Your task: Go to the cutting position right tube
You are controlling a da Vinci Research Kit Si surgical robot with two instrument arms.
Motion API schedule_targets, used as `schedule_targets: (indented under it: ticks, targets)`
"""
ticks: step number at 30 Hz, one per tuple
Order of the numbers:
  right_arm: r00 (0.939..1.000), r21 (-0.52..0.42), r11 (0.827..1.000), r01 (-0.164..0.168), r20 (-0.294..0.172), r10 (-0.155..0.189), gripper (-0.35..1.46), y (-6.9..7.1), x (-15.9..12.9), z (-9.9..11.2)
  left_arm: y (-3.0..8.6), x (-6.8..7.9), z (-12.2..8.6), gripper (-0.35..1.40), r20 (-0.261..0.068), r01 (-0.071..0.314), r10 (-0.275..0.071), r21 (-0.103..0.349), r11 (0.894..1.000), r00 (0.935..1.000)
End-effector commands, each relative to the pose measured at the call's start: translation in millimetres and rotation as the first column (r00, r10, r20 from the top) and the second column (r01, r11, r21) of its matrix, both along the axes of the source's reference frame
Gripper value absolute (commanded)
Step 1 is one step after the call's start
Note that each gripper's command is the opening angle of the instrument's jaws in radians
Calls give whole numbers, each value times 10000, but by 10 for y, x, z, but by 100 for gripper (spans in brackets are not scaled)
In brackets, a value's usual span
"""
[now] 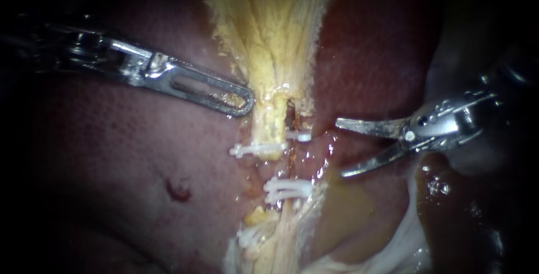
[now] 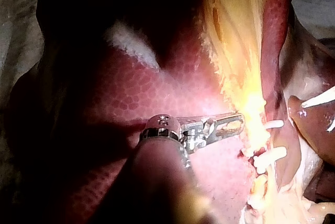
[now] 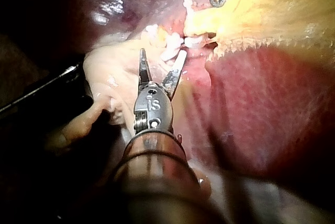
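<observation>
Item: right tube [image 1: 292,164] — a thin reddish-brown strand lying just beside the thicker yellow left tube [image 1: 269,125], below the fibrous yellow gallbladder [image 1: 269,27] and bedded on the liver [image 1: 112,167]. Long axis: up and down the endoscope view with a slight lean, one end running up toward the gallbladder, the other down into pale tissue. Fittings: one white upper clip [image 1: 301,136] across it and a stack of lower clips [image 1: 287,190]; a short bare stretch shows between them, judged to be the cutting site. Right instrument [image 1: 339,147]: curved blades, its pincer spread wide and holding nothing, pointing across the tube nearly square to its axis, with the opening level with the bare stretch. The blade tips stand near the tube but apart from it, off to the side. Left instrument [image 1: 247,103]: slotted pincer drawn narrow on the edge of the gallbladder, yellow tissue showing through the slot in the left wrist view, apparently holding it aside. Progress, as a judgement: approach well advanced, with height and heading looking right, but not complete. Outstanding — the last advance, so that the spread blades straddle the bare stretch between the clips without touching either clip or the left tube.
</observation>
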State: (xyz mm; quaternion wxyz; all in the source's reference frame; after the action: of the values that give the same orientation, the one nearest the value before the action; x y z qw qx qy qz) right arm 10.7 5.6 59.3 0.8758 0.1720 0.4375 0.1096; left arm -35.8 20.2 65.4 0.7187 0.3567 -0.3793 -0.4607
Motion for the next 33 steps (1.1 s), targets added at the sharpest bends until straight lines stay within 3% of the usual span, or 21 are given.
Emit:
schedule_targets:
  ticks: [1,4,11,14,21,26,33]
  targets:
    - [10000,0,10000,-2,1,2,145,0,0,0,1,2,-3,-35,11,-9,9,12,10000,10000]
    - [10000,0,10000,-3,1,3,145,0,0,0,6,15,-15,-35,61,-59,59,71,10000,10000]
    - [10000,14,10000,17,-13,-17,145,0,0,1,26,64,-58,-35,-88,392,-392,-43,9992,9992]
    - [10000,14,10000,16,-13,-16,145,0,0,1,29,74,-67,-35,-119,506,-506,-52,9987,9986]
    - [9996,171,9996,225,-169,-222,145,-4,4,5,26,72,-64,-35,-143,535,-536,-77,9985,9985]
    - [9984,585,9971,480,-319,-462,145,-16,13,24,26,72,-65,-35,-144,537,-538,-77,9985,9984]
    - [9962,1598,9840,782,244,-832,145,-37,24,57,25,70,-66,-35,-154,553,-554,-80,9984,9983]
